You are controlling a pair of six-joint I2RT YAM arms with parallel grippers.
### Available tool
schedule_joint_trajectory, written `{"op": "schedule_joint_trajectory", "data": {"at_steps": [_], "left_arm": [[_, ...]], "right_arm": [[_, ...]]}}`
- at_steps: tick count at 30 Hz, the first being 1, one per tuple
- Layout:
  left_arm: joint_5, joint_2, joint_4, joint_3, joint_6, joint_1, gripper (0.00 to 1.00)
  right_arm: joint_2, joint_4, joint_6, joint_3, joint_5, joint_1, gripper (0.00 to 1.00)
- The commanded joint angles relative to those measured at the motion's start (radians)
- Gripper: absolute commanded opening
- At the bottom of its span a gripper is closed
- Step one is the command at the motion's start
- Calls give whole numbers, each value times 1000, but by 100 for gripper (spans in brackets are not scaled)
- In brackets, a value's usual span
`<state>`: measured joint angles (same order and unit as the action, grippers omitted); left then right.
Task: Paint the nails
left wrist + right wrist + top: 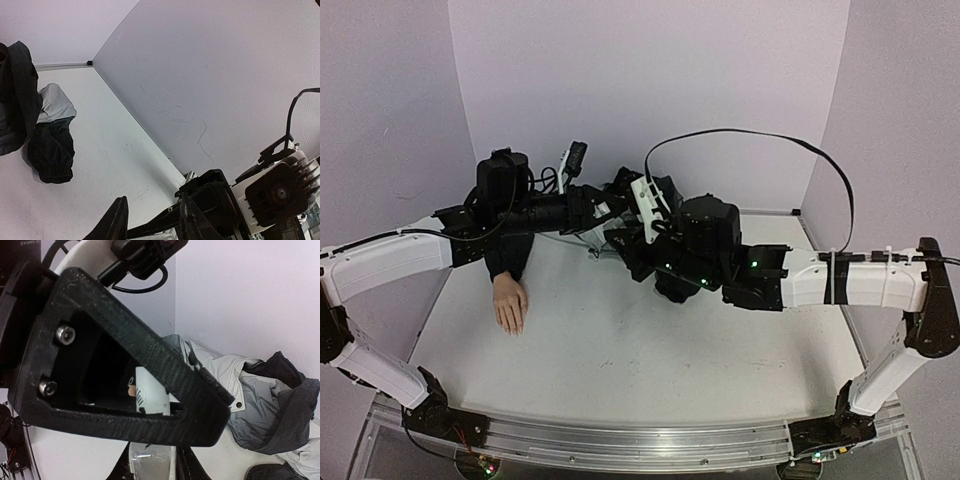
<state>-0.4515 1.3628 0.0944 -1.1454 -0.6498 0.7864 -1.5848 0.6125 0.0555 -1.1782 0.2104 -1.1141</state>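
Top external watcher: the nails [513,326] sit at the fingertips of the mannequin hand [510,303], too small to make out singly; the hand lies palm down on the left of the table [640,360], fingers toward the near edge, wrist in a dark sleeve [508,255]; both grippers are well apart from it, up by the middle.

Wrist watcher: the right gripper [157,466] is clamped on what looks like a small clear bottle [148,460]; a black ribbed part [125,365], probably the other arm's, fills most of that view, with the grey jacket [260,395] behind; the left gripper [155,226] shows a gap between its fingers with something dark crossing it; whether it holds anything I cannot tell.

Top external watcher: how will the nails handle?

Wrist watcher: hard, smooth and tiny, I'd judge; nothing to grip, only to stroke lightly; the hand looks light and stiff and could slide under a push; to steady it, hold at the wrist by the sleeve, away from the fingertips; the bottle, if glass, is slippery and breakable.
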Motion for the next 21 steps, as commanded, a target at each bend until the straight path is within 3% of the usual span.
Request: {"op": "schedule_joint_trajectory", "data": {"at_steps": [1, 3, 6, 15, 21], "left_arm": [[34, -28, 27, -53, 21, 6, 38], [45, -32, 27, -53, 22, 7, 45], [64, -40, 27, -47, 25, 7, 45], [41, -24, 30, -53, 33, 7, 6], [-102, 10, 52, -77, 94, 26, 0]], "right_arm": [[-6, 56, -25, -61, 26, -13, 0], [-5, 53, -27, -60, 28, -15, 0], [-7, 52, -34, -61, 31, -18, 0], [-1, 50, -28, -61, 25, -22, 0], [43, 80, -18, -42, -39, -18, 0]]}}
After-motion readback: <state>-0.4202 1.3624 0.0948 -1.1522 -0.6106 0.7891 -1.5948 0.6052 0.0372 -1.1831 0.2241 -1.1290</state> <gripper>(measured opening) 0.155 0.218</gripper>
